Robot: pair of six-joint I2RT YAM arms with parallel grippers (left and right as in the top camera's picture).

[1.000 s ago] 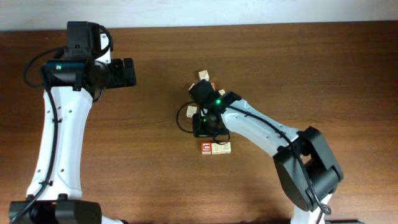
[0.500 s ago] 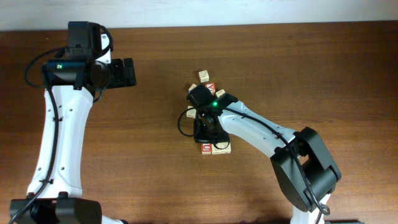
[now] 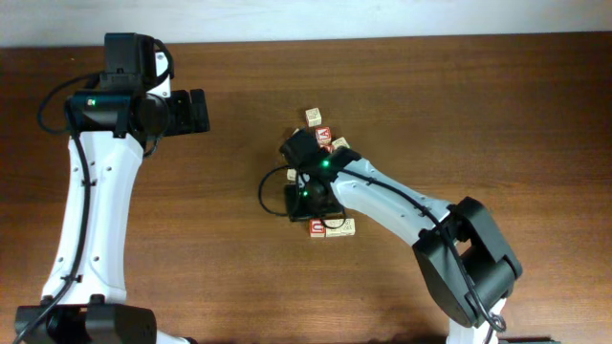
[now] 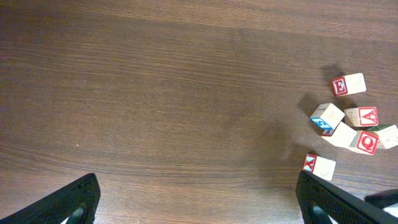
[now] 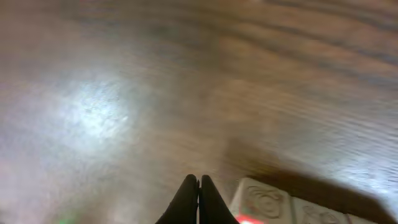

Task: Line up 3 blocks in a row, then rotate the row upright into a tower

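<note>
The blocks lie in a short row on the brown table (image 3: pixel 459 105): one with a red-and-white face (image 3: pixel 317 227) and two pale cream ones (image 3: pixel 335 227) (image 3: pixel 347 226). My right gripper (image 3: pixel 304 205) hangs low just up and left of the row, shut with nothing in it. In the right wrist view its fingertips (image 5: pixel 198 198) press together over bare wood. The row's end block (image 5: pixel 260 202) sits just to their right, apart from them. My left gripper (image 3: pixel 196 111) is far off at the upper left, open and empty (image 4: pixel 199 208).
Other letter cubes lie loose behind the right arm (image 3: pixel 313 117) (image 3: pixel 323 135) (image 3: pixel 338 143). The left wrist view shows several of them at its right edge, among them a blue-faced one (image 4: pixel 327 118) and a red-faced one (image 4: pixel 348 84).
My right gripper has slid a little to the left, off the row of blocks. The blocks and the left arm have stayed put.
</note>
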